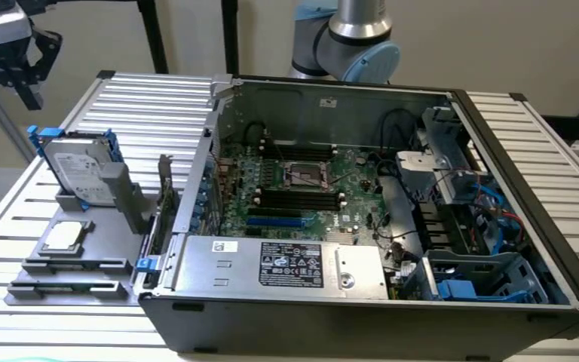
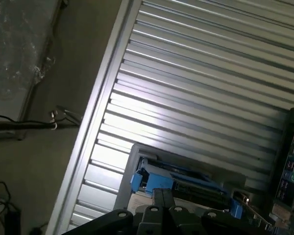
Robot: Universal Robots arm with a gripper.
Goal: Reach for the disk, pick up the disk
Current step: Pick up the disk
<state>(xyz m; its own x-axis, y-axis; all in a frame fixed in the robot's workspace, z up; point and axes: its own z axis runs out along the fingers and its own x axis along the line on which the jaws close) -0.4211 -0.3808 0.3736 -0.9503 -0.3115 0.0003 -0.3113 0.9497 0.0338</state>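
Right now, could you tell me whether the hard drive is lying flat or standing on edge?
Standing on edge, leaning slightly: the hard drive sits in a grey holder, its blue bracket uppermost.

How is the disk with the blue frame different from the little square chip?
The disk stands on edge in a grey holder; the chip lies flat. The disk is bigger and oblong; the chip is small and square. The disk has a blue frame; the chip has none. Both are silver-grey.
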